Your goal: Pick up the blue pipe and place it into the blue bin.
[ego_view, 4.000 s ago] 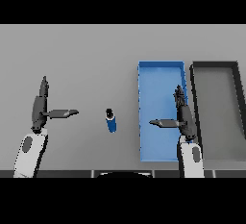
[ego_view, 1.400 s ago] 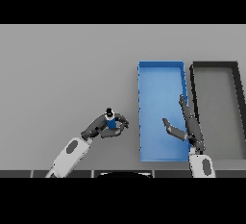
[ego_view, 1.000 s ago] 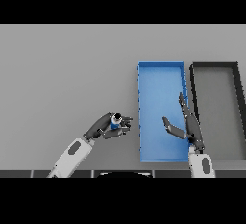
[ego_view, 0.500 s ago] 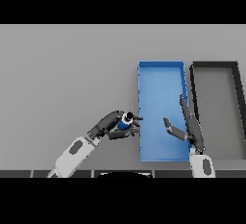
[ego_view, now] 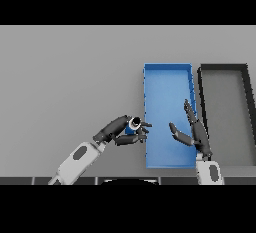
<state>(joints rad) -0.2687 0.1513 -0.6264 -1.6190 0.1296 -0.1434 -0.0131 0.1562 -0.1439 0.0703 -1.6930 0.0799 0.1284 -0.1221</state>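
Just beside the near left wall of the blue bin [ego_view: 168, 72], the left hand [ego_view: 117, 129] holds the blue pipe [ego_view: 134, 124]. Its fingers [ego_view: 142, 125] and thumb are curled round the pipe, pinching it from both sides, so that only the pipe's pale, ring-shaped end and a little of its blue body show between them. The pipe is tilted, its open end turned up toward the head view, and the fingertips reach to the bin's left wall or slightly over it; whether the pipe itself touches that wall cannot be told. The left arm runs back from the hand toward the lower left, across the grey bench [ego_view: 65, 77].

To the right of those fingers, over the near part of the blue bin's floor, the right hand [ego_view: 192, 134] hangs with its fingers [ego_view: 189, 111] straight and loosely spread, thumb held out toward the left hand, holding nothing. A stretch of the bin's blue floor lies between the two hands. The bin is long and narrow, running away from the robot.

Beyond the right hand's fingers, farther right, a dark bin [ego_view: 223, 69] of similar shape stands just beside the blue one, their long walls side by side with a thin strip of bench between them.
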